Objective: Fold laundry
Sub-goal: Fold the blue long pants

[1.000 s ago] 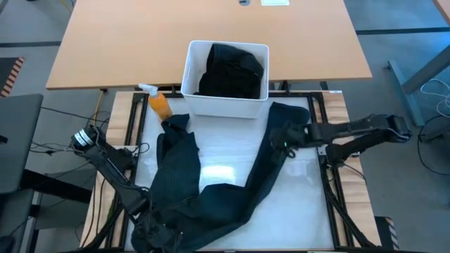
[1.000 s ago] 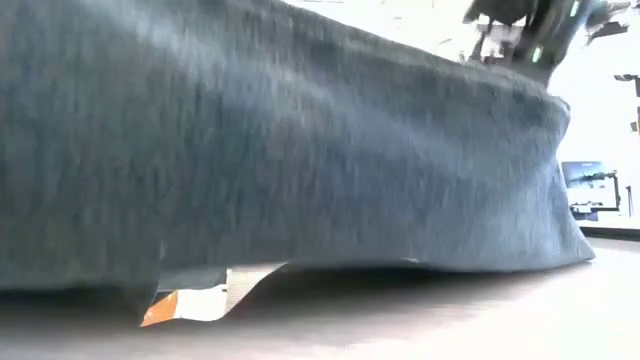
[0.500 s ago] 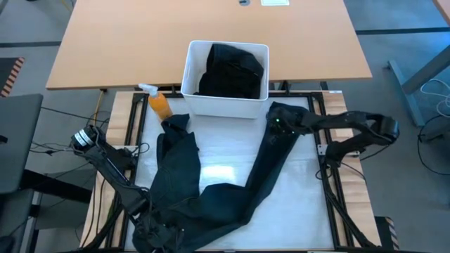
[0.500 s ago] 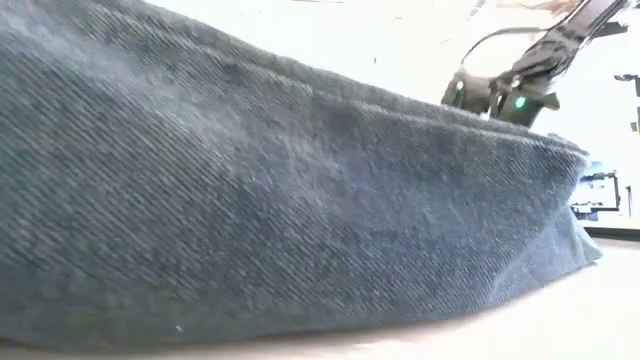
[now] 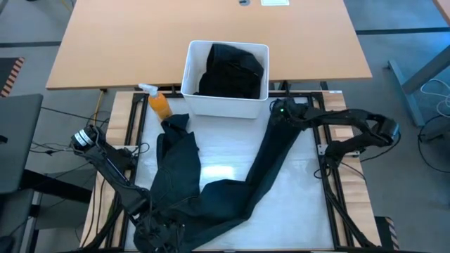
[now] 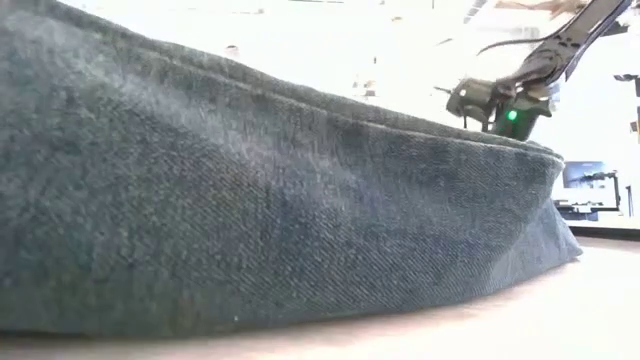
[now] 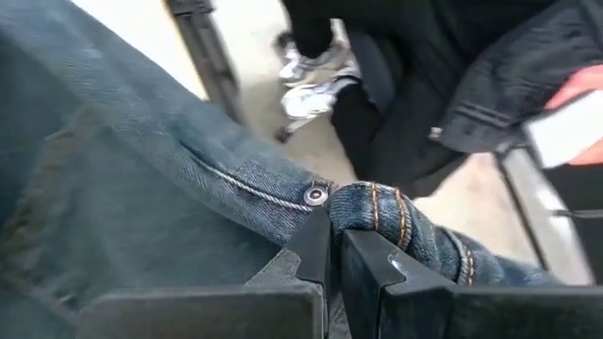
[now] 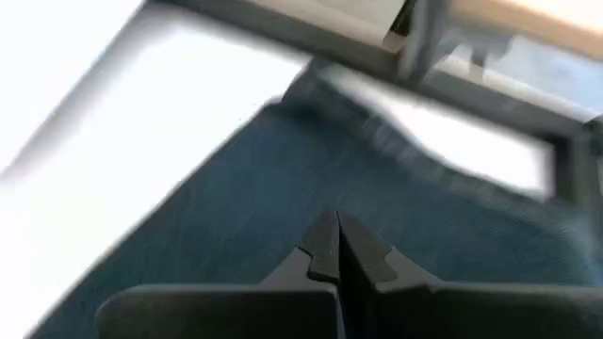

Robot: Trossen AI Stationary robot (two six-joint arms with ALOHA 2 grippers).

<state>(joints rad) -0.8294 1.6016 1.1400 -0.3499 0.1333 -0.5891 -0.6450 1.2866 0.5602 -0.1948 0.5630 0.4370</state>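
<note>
In the left wrist view, trousers (image 7: 141,217) show a rivet (image 7: 316,195).

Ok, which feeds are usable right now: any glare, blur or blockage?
High view: sharp, with one glare patch on the white table beside the trousers. Low view: trousers fill over half the frame, the background washed out bright. Right wrist view: smeared with blur around the right gripper. Left wrist view: left gripper crisp, background soft.

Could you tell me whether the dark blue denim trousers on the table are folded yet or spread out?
Spread, not folded: the dark blue denim trousers lie in a V on the white table, legs apart.
</note>
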